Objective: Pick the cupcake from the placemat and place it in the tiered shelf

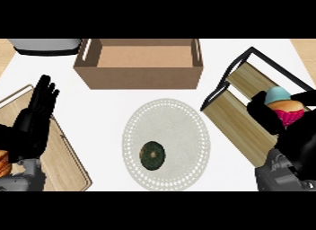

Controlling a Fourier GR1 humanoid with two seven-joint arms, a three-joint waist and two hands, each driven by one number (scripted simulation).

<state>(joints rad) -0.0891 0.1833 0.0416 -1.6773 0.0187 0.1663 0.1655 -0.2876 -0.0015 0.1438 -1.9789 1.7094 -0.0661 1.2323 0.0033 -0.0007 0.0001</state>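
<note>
Right hand has its fingers curled round the cupcake, pink wrapper and blue frosting showing, holding it over the tiered shelf at the right of the tabletop, well clear of the round placemat where a dark green avocado-like fruit sits. Cupcake sits inside the fingers, shelf boards directly below, so likely only lowering and release remain. Left hand rests with straight fingers, far left over a wooden board.

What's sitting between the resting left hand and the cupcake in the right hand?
In the head view, the round white placemat with a dark green avocado lies between the left hand and the pink-cased cupcake.
</note>
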